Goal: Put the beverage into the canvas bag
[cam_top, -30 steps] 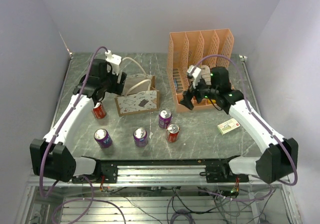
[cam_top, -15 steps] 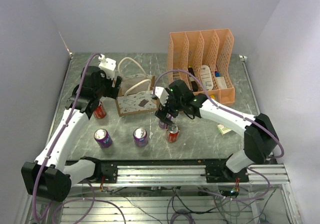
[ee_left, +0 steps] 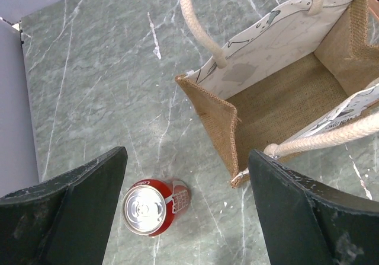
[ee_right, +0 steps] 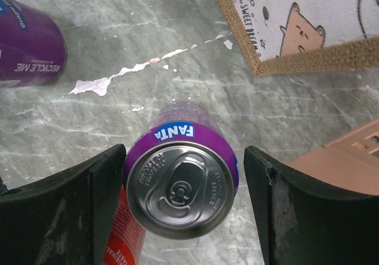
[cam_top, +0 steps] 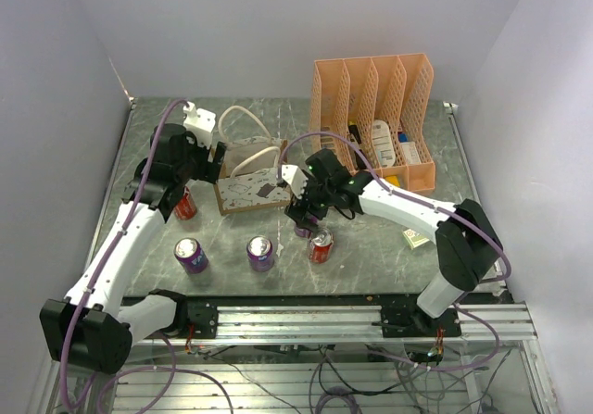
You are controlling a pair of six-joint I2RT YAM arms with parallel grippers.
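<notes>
Top external: found the right gripper (cam_top: pixel 301 215) low over the purple Fanta can (cam_top: pixel 302 232), just in front of the canvas bag (cam_top: pixel 252 192). Can mostly hidden under the wrist, so grip not readable here. Noted the near red can (cam_top: pixel 320 244) close against the Fanta, two spare purple cans (cam_top: pixel 190 255) nearer the bases, and the orange file organizer (cam_top: pixel 371 118) behind the right arm. Left gripper (cam_top: pixel 209 159) poised by the bag's left end, with the left red can (cam_top: pixel 184 204) just beside.

Left wrist: confirmed the left gripper (ee_left: pixel 188 152) spread wide, nothing between its pads, looking down into the bag's open mouth and bare burlap floor. Cream handle (ee_left: pixel 192 22) arching over the opening, second handle (ee_left: pixel 331 133) slung across the near rim. Judged hazards: snagging the can on a handle loop during entry, and arm-to-arm contact above the bag, given the left gripper's station there.

Right wrist: saw the right gripper (ee_right: pixel 185 152) parted and astride the upright Fanta, one pad at or against the can wall, a sliver of gap at the other. No clamp visible yet. Can off-centre between the pads, so expect a sideways shove on closing, possibly into the near red can tucked under the left pad, toppling it. Smooth round wall: risk of slip or tilt during the lift. Bag corner close by: risk of catching the brown edge on a low carry and pushing the light bag away.
</notes>
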